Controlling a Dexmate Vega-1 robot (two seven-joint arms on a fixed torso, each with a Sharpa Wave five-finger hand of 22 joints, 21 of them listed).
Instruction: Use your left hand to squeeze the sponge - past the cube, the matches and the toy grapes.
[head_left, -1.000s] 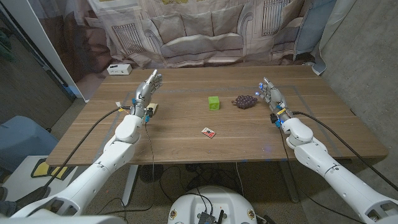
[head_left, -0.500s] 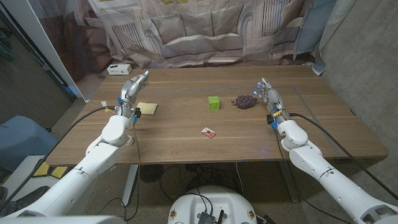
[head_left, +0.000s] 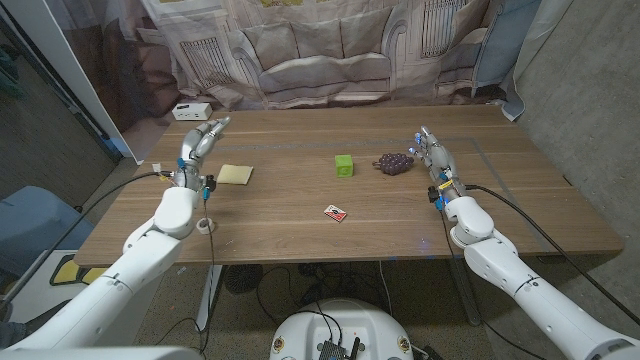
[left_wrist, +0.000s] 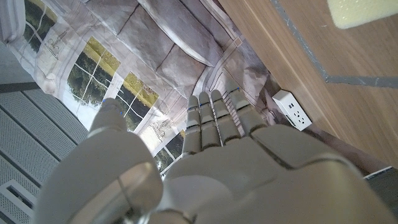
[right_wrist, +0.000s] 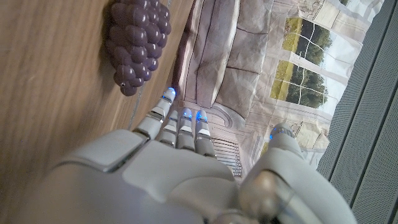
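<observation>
The yellow sponge (head_left: 236, 174) lies at the desk's (head_left: 300, 230) left of frame, just beside the released, empty left hand (head_left: 198, 143). Reaching too shallow may nudge the sponge away rather than squeeze it.

No text, label or number can be read on anything here.

Wooden table (head_left: 300, 235) — sponge (head_left: 236, 174); cube (head_left: 344, 165); toy grapes (head_left: 395, 162); matches (head_left: 335, 212); white box (head_left: 191, 111)
</observation>
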